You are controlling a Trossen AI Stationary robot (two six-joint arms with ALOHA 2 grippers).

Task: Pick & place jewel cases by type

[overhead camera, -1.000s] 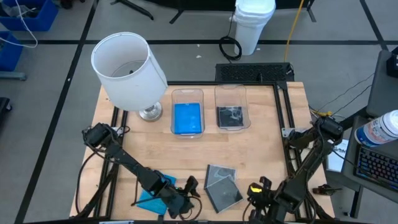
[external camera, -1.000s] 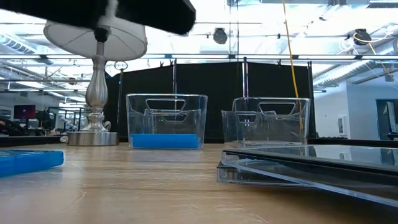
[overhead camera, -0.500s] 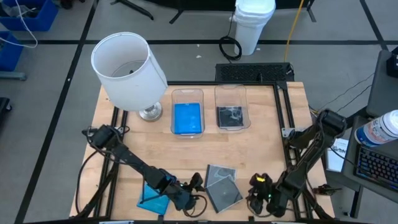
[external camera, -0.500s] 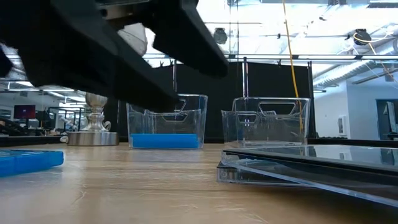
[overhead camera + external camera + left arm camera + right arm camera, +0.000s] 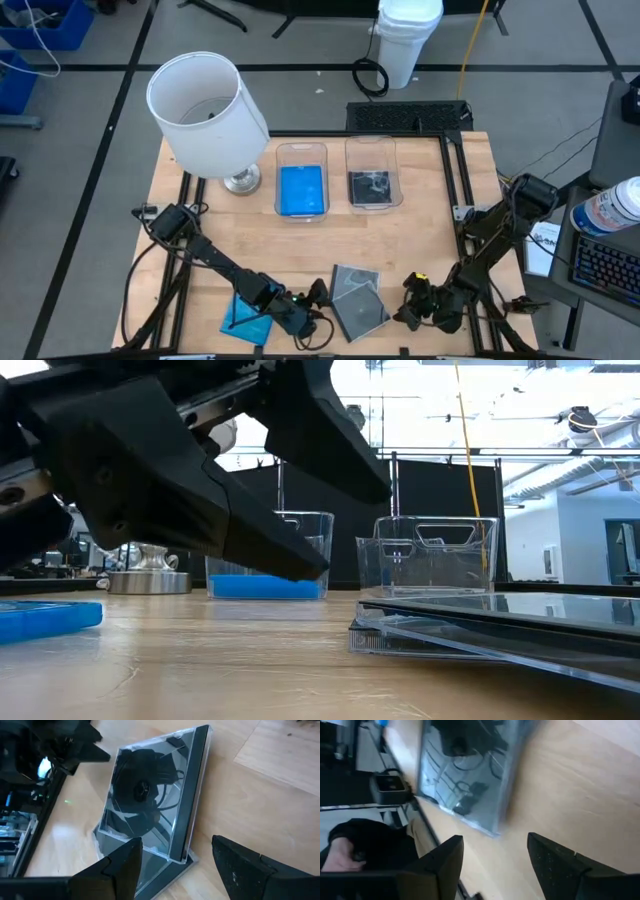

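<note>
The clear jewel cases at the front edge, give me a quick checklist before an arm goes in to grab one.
1. Left end effector open, empty, facing the clear square plastic jewel cases with dark grey insides: ok.
2. Right end effector open and empty on their other side: ok.
3. Cases lie singly: not ok, two are stacked askew.
4. Only one arm near the stack: not ok, both close in from either side.
5. Clear rectangular plastic bin holding a clear dark-grey case has room: ok.
6. Bright blue flat square case by the left arm lies apart from the stack: ok.
</note>
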